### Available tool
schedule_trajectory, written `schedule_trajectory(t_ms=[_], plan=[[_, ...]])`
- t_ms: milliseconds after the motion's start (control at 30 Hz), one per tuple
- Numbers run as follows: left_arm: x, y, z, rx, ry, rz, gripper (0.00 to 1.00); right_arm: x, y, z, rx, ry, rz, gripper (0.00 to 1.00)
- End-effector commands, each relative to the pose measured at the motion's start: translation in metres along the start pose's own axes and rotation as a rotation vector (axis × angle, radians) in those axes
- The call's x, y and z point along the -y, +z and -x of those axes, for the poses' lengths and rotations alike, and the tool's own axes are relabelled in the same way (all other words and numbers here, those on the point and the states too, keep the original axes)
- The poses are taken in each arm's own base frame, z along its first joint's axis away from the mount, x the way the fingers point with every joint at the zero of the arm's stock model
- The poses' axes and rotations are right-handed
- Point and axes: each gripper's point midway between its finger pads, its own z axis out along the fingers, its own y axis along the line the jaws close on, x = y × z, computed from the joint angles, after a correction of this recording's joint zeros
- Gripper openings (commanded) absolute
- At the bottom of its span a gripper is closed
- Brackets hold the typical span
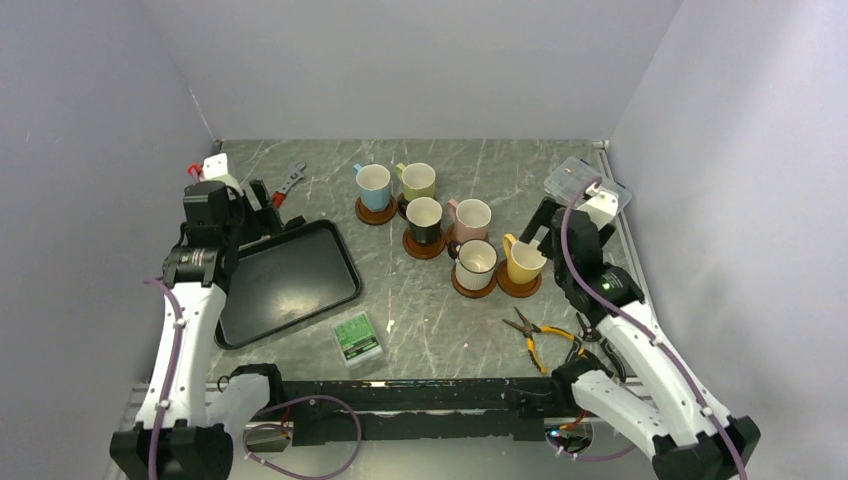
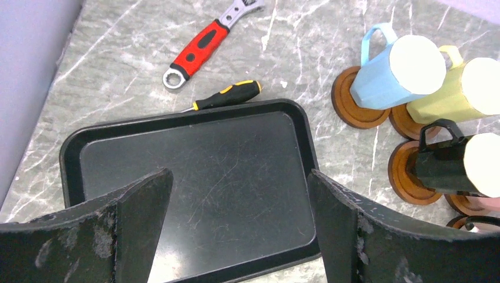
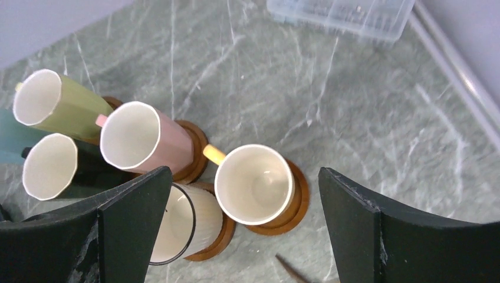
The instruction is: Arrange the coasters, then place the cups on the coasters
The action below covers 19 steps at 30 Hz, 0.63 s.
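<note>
Top external view suggests you're done: six cups (image 1: 424,215) sit on six coasters (image 1: 376,218), clustered toward the table's far edge. Right gripper (image 3: 242,174) is spread, empty, above the yellow cup (image 3: 253,184); left gripper (image 2: 240,177) is spread over the tray (image 2: 194,153).

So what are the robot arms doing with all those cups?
All six mugs sit on brown coasters, so the job looks about done. The right gripper hangs open above the yellow mug, not holding it. The left gripper is open too, over the black tray.
</note>
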Motion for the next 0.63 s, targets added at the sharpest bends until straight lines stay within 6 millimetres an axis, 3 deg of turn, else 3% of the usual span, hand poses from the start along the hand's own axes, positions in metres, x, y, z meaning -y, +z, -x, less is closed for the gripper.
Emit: schedule_trajectory(t_ms=[0,133,300,600], plan=[[0.002,-0.020,0.030,0.155,0.021,-0.020,0.92,0.003,-0.021,0.052,0.194,-0.086,0.037,1.00],[-0.003,-0.039,0.040,0.257,0.036,-0.001,0.93,-0.006,-0.042,0.072,0.293,-0.097,0.157,1.00],[0.003,-0.063,0.044,0.381,0.070,-0.063,0.94,-0.006,-0.056,0.076,0.352,-0.095,0.223,1.00],[0.000,-0.062,0.043,0.381,0.067,-0.050,0.94,-0.006,-0.056,0.075,0.352,-0.081,0.224,1.00]])
